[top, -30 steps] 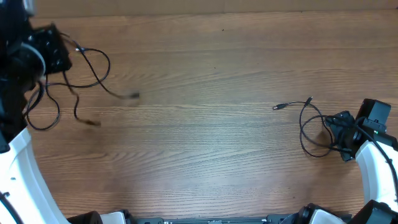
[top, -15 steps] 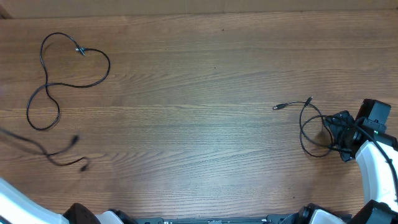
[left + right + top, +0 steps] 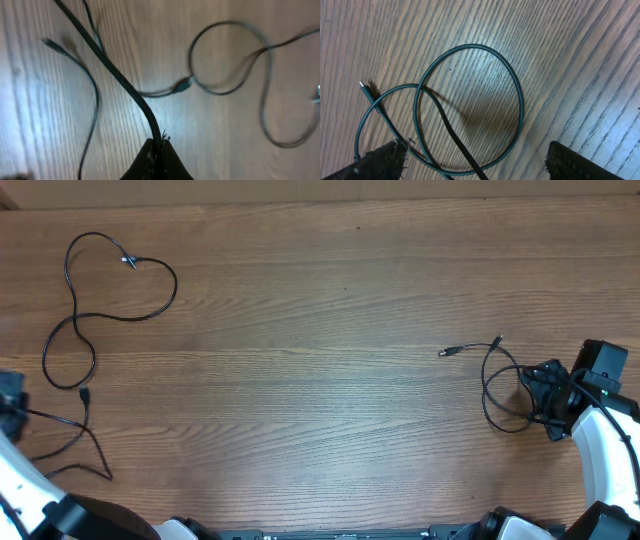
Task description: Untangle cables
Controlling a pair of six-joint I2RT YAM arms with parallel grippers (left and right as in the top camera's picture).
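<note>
Left jaws are pinched shut on the held cable, down at the near-left edge of the table. The rest of it trails off in a zigzag over the wood. The loose cable lies by itself at the far left in a sloppy figure-eight, its lower loop near the held one's plug. The coiled cable sits over on the right, and the right jaws are spread wide, straddling part of the coil without gripping it.
</note>
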